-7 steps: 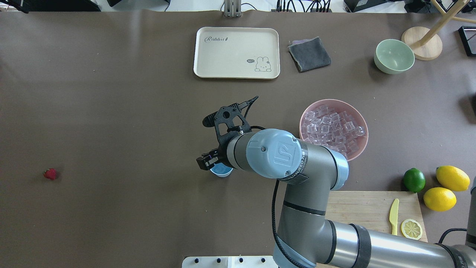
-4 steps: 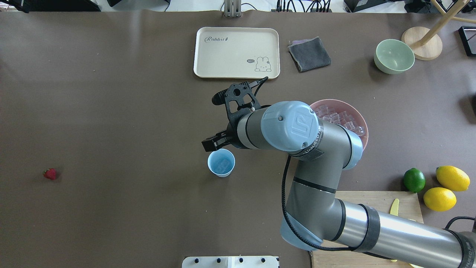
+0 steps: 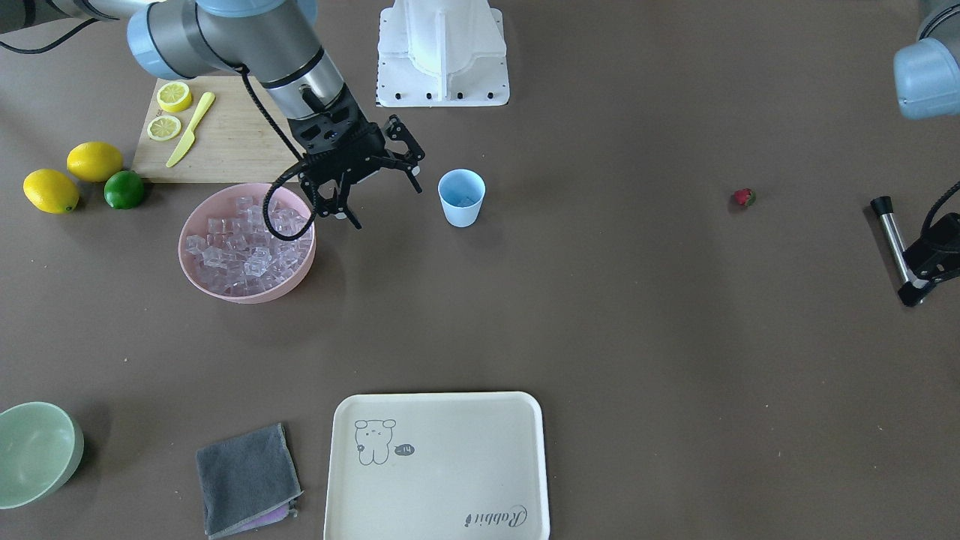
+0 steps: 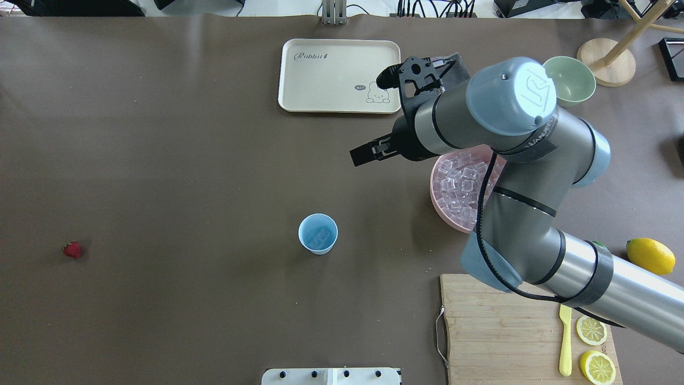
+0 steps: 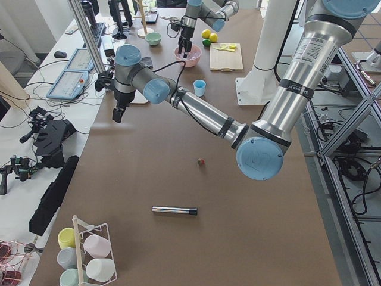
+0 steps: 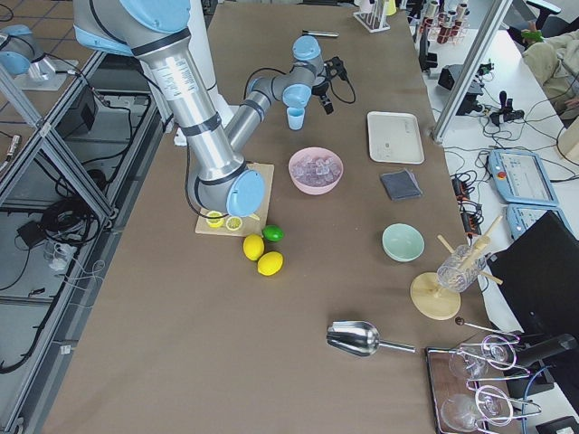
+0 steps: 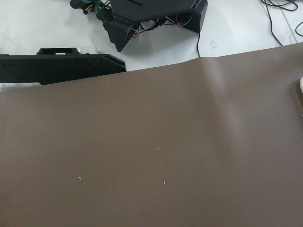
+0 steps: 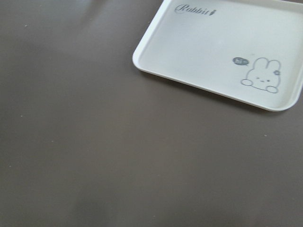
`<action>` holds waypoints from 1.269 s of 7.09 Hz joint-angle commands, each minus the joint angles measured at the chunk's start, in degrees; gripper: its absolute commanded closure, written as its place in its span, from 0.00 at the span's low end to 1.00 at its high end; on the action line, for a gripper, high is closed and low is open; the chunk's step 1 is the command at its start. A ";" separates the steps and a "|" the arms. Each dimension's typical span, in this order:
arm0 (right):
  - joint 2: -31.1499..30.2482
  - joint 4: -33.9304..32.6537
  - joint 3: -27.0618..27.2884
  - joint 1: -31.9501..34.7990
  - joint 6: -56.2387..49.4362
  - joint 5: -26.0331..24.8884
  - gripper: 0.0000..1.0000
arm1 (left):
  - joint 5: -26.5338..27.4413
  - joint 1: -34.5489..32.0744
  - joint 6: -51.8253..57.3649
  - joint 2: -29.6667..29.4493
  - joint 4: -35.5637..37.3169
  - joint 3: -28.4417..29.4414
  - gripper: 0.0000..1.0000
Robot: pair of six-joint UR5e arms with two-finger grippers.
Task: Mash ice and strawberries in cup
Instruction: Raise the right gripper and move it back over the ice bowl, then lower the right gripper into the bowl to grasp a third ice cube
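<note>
The light blue cup (image 4: 318,233) stands upright mid-table with a clear ice cube in it, also visible from the front (image 3: 461,196). More ice (image 4: 458,182) fills the pink bowl (image 3: 196,281). The strawberry (image 4: 72,249) lies alone far to the left (image 3: 743,196). My right gripper (image 3: 384,204) hangs open and empty between the cup and the bowl, above the table. One black finger shows in the overhead view (image 4: 368,152). My left gripper (image 5: 117,113) hovers over the table's far edge; I cannot tell whether it is open or shut.
A cream tray (image 4: 339,75) and a grey cloth (image 3: 247,478) lie at the far side, beside a green bowl (image 3: 37,450). The cutting board (image 4: 497,326) carries a yellow knife and lemon slices. A metal rod (image 3: 891,240) lies beyond the strawberry.
My right gripper has moved from above the cup toward the far right, next to the pink bowl. The cup is uncovered and shows ice inside.
</note>
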 commanded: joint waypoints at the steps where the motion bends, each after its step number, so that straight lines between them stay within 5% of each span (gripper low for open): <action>1: -3.10 -6.75 3.79 4.34 0.27 1.17 0.00 | 0.15 0.00 0.08 0.09 0.09 0.26 0.02; 5: -11.01 -7.29 3.46 6.64 5.59 -2.07 0.00 | 0.15 0.09 0.08 -0.08 -0.44 0.09 0.02; 9: -10.24 -10.11 -1.01 2.78 11.87 -7.97 0.00 | 0.23 0.44 0.08 -0.44 -1.58 0.18 0.02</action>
